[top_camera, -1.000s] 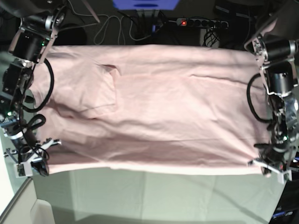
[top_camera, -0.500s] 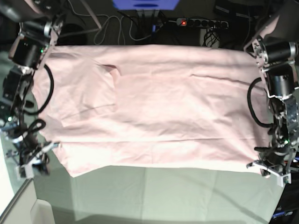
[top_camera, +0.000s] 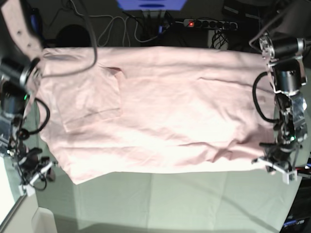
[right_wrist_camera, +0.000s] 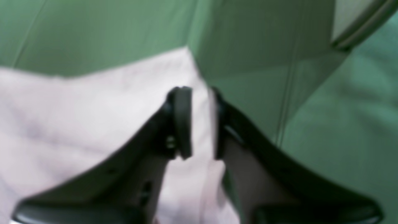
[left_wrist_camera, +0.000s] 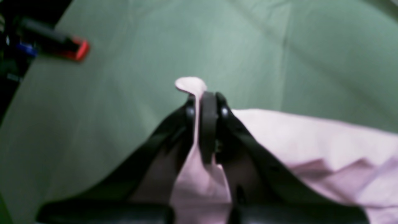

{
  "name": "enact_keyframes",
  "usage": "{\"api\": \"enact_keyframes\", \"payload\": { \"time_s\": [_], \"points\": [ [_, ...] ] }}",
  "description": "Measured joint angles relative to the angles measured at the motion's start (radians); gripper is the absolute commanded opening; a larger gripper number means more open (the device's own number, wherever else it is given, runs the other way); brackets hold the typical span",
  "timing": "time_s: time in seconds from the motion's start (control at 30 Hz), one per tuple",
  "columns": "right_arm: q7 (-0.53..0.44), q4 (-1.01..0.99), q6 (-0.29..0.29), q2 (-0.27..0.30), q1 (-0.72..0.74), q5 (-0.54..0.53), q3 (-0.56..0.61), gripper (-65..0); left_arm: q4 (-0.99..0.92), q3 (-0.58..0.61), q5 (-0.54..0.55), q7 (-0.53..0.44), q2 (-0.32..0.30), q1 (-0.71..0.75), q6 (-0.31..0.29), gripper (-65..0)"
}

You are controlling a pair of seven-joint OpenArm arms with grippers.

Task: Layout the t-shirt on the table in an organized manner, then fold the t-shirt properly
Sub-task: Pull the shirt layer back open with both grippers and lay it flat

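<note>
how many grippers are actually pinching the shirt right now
1. The left gripper is shut on a corner of the t-shirt at the base view's right. The right gripper, at that view's left, has its jaws apart over the fabric, not pinching it.

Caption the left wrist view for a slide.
Left gripper shut on a corner of the pink t-shirt above the green-covered table.

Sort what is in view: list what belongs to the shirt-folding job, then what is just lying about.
Belongs to the job:
- pale pink cotton t-shirt
- table under creased grey-green cloth
- left gripper, shut on a shirt corner
- right gripper, jaws apart over the shirt's edge

Just lying about:
- black power strip with red light
- red-and-black clamp
</note>
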State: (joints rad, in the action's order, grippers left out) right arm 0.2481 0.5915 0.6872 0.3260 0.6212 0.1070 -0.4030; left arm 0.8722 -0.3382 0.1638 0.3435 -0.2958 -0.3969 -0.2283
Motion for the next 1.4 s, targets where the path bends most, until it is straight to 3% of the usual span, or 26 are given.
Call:
{"api": "enact_keyframes", "payload": {
  "time_s": [0.1, 0.17, 0.3, 0.4, 0.53, 0.77, 1.07, 1.27, 1.4],
  "points": [
    [-0.103, -0.134, -0.003, -0.003, 0.029, 0.051, 0.001, -36.8, -0.001, 0.000, -0.002, 0.003, 0.003, 0.007, 0.000, -65.0],
    [-0.141, -0.176, -0.045, -0.016, 0.014, 0.074, 0.005, -35.6, 0.000, 0.000, -0.002, -0.006, 0.002, 0.010, 0.000, -65.0],
    [-0.236, -0.225, -0.233, -0.012, -0.031, 0.099, 0.005, -35.4, -0.009, 0.000, 0.000, -0.002, 0.002, 0.023, 0.000, -65.0],
    [-0.281, -0.249, -0.336, -0.004, -0.050, 0.127, 0.004, -35.3, -0.012, 0.000, -0.002, 0.000, 0.003, 0.026, 0.000, -65.0],
    [-0.312, -0.255, -0.404, -0.013, -0.072, 0.159, 0.004, -35.2, -0.012, 0.000, -0.002, -0.005, 0.003, 0.022, 0.000, -65.0],
    [-0.335, -0.250, -0.393, -0.024, -0.105, 0.155, 0.004, -35.6, -0.012, 0.000, -0.002, -0.003, 0.005, 0.023, 0.000, -65.0],
    [-0.309, -0.182, -0.260, -0.029, -0.134, 0.076, -0.002, -35.2, -0.012, 0.000, -0.002, -0.003, 0.006, 0.023, 0.000, -65.0],
    [-0.312, -0.179, -0.254, -0.030, -0.134, 0.075, -0.007, -35.1, -0.012, 0.000, -0.002, -0.004, 0.006, 0.025, 0.000, -65.0],
    [-0.313, -0.177, -0.254, -0.032, -0.130, 0.075, -0.084, -35.1, -0.012, 0.000, -0.002, -0.003, 0.006, 0.029, 0.000, -65.0]
  ]
}}
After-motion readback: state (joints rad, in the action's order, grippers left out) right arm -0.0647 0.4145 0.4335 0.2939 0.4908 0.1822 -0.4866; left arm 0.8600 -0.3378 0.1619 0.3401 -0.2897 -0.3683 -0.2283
